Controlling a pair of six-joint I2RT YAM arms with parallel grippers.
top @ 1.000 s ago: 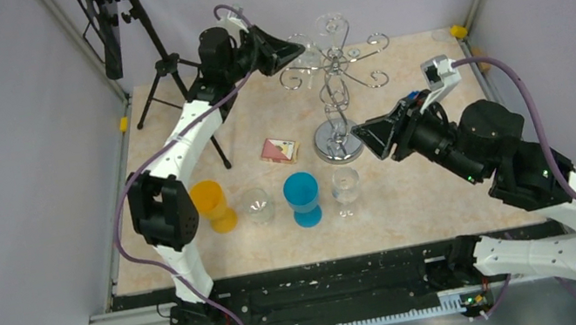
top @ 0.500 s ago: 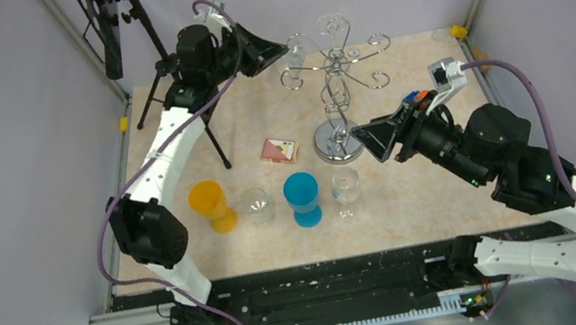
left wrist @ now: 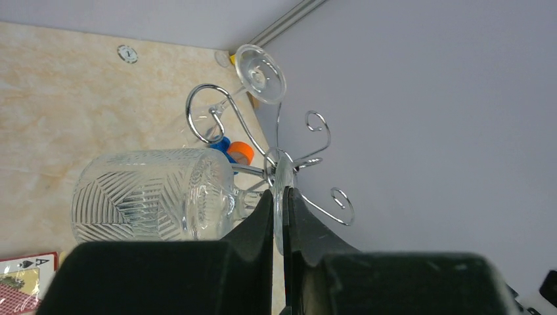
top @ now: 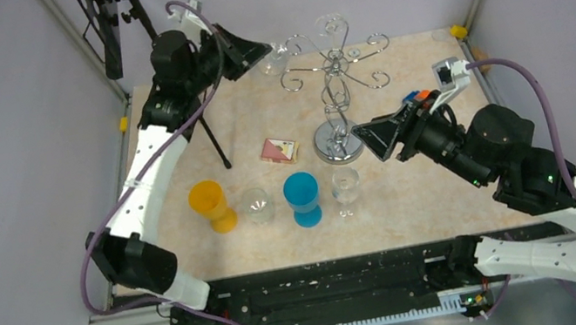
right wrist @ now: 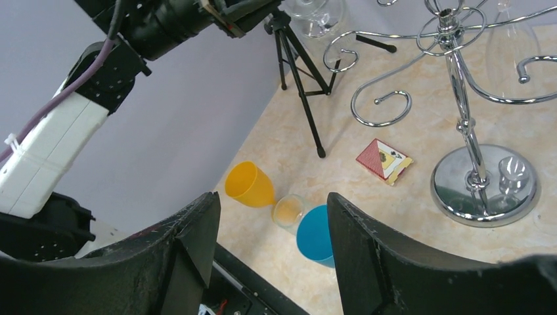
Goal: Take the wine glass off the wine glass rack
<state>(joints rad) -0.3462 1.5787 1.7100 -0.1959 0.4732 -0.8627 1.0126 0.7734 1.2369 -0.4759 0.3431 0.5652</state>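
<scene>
Your left end effector (top: 253,47) is up at the far left, just beside the leftmost scroll of the wine glass rack (right wrist: 460,197), and it is pinched narrow on the foot of the wine glass (left wrist: 154,193). In the left wrist view that foot sits edge-on between the fingers, so the glass's long axis runs across the fingers. Its stem is level in that frame and its patterned bowl points to the frame's left. The glass hangs in the air, above the tabletop (top: 408,54). Whether it is fully clear of the scroll arm you probably cannot judge from these angles.

You have three wine glasses here. The second wine glass (left wrist: 261,64) hangs on a scroll arm, and the left wrist view shows its round foot face-on.

Your right end effector (right wrist: 270,216) is spread wide with nothing in it, just right of the rack's disc base.

The near row holds four vessels: one orange cup (top: 212,203), one clear tumbler (top: 256,206), one blue cup (top: 303,198) and one small stemmed glass (top: 345,186). One card box (top: 278,150) lies left of the base.
</scene>
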